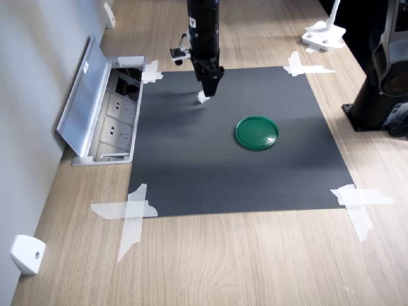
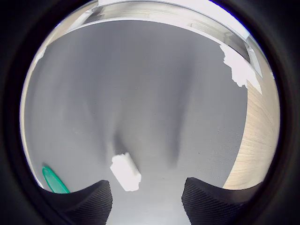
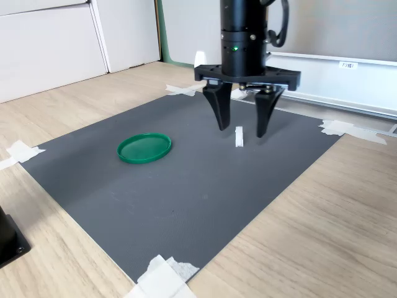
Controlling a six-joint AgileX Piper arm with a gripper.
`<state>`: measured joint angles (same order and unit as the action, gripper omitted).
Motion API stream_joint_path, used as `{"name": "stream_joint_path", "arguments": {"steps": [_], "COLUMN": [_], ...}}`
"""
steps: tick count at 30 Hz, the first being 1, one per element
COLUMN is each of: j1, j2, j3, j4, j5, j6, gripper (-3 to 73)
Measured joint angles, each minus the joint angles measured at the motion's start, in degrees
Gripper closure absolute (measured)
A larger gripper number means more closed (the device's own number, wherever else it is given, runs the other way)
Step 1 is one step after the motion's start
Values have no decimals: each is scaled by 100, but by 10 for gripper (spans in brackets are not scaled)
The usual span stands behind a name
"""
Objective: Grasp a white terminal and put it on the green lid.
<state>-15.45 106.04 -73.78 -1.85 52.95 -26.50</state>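
Observation:
The white terminal (image 3: 239, 136) is a tiny white block on the dark grey mat (image 1: 223, 178). My gripper (image 3: 240, 129) hangs straight down over it, open, with one black finger on each side and neither touching it. In the wrist view the white terminal (image 2: 125, 171) lies nearer one fingertip (image 2: 96, 200) than the other. In the first exterior view the gripper (image 1: 208, 90) sits just above the white terminal (image 1: 203, 97). The green lid (image 1: 256, 132) lies flat on the mat, well apart from the gripper; it also shows as the green lid (image 3: 144, 148) and the green lid (image 2: 54, 180).
White tape strips (image 1: 127, 210) hold the mat's corners to the wooden table. A floor socket box with its metal flap raised (image 1: 105, 121) borders the mat at the first exterior view's left. A white wedge piece (image 1: 27, 253) and a black stand base (image 1: 376, 105) sit off the mat.

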Motion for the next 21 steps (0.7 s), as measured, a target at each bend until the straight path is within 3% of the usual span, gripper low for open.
{"name": "stream_joint_path", "arguments": {"steps": [8,21], "j1": [-7,-7], "j2": [0,0], "j3": [0,0], "j4": [488,408], "j5": [44,51], "j6": [-174,-249], "gripper": [59,59]}}
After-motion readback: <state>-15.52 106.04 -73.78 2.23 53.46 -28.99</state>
